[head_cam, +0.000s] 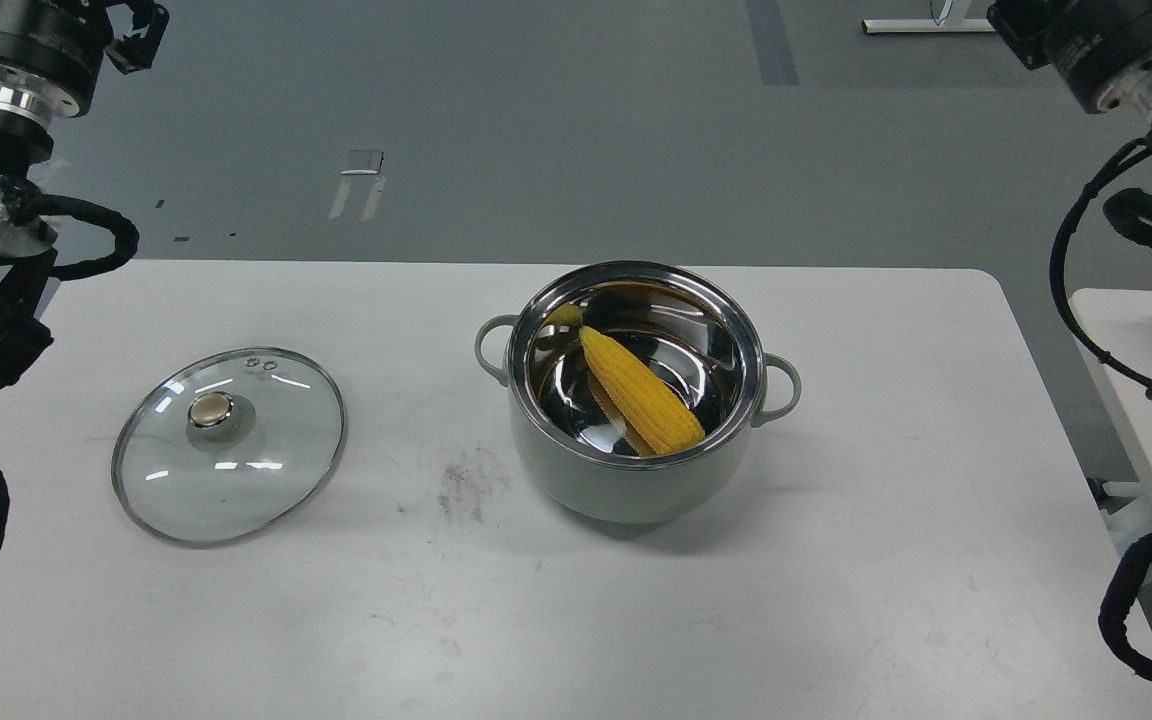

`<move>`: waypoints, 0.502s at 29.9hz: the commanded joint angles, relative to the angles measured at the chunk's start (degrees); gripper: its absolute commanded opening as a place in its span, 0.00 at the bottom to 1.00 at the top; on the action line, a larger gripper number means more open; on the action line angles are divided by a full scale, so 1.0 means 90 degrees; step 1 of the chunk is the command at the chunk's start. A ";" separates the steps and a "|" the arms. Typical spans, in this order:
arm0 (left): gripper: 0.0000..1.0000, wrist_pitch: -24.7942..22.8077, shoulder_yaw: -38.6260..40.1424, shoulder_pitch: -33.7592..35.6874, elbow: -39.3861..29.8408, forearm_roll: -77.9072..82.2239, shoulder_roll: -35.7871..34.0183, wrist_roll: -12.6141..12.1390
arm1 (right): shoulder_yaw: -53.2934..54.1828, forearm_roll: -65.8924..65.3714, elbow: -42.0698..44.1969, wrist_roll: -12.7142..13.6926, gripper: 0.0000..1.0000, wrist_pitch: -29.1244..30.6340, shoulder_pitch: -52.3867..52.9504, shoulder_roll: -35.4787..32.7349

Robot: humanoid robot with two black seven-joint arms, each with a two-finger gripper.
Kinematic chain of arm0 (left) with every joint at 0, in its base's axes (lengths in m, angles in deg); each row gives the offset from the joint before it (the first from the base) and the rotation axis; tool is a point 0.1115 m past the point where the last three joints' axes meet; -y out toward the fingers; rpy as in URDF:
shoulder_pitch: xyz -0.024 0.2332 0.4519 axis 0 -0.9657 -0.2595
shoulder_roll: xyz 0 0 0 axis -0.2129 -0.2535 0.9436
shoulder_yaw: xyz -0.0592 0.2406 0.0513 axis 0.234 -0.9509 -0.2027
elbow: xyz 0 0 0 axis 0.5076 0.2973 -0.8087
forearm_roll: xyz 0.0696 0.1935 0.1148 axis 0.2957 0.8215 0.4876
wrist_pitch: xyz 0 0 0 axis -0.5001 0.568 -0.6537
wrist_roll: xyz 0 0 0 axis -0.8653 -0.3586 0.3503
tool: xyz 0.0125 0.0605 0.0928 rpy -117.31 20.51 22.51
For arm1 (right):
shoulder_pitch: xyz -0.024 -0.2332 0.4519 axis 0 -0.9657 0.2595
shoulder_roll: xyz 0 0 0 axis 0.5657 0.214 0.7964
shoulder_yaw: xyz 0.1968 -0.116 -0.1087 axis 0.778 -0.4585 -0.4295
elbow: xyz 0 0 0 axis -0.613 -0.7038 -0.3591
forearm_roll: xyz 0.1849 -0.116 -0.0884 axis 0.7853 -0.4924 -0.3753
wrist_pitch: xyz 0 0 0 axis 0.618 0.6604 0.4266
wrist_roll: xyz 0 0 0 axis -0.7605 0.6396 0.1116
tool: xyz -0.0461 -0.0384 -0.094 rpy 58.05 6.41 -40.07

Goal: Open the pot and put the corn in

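Note:
The pale grey-green pot (626,485) stands open in the middle of the white table (836,560). The yellow corn (640,389) lies slanted inside it, tip toward the far left of the steel interior, with no gripper touching it. My left gripper (136,22) is high at the top left, far from the pot; its fingers are cut off by the frame edge. Of my right arm only the wrist (1106,40) shows at the top right; its fingers lie beyond the top edge.
The glass lid (256,470) with a brass-coloured knob lies flat on the table to the left of the pot. A dark smudge (461,482) marks the table between them. A second white table (1126,380) stands at the right.

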 commanded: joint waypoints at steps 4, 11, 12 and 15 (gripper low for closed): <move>0.98 0.0000 -0.0001 -0.0027 -0.0001 0.0003 0.0017 -0.0011 | 0.0310 0.2296 0.1691 -0.0102 1.00 0.0081 0.0193 -0.0196; 0.98 0.0000 -0.0030 -0.0037 0.0009 0.0013 0.0036 -0.0021 | 0.0194 0.2691 0.2563 -0.0638 1.00 0.0130 0.0193 -0.0051; 0.98 0.0000 -0.0030 -0.0046 0.0000 0.0003 0.0036 -0.0021 | 0.0174 0.2700 0.2563 -0.0707 1.00 0.0130 0.0193 0.0027; 0.98 0.0000 -0.0030 -0.0047 0.0009 0.0003 0.0046 -0.0021 | 0.0174 0.2700 0.2515 -0.0961 1.00 0.0130 0.0193 0.0291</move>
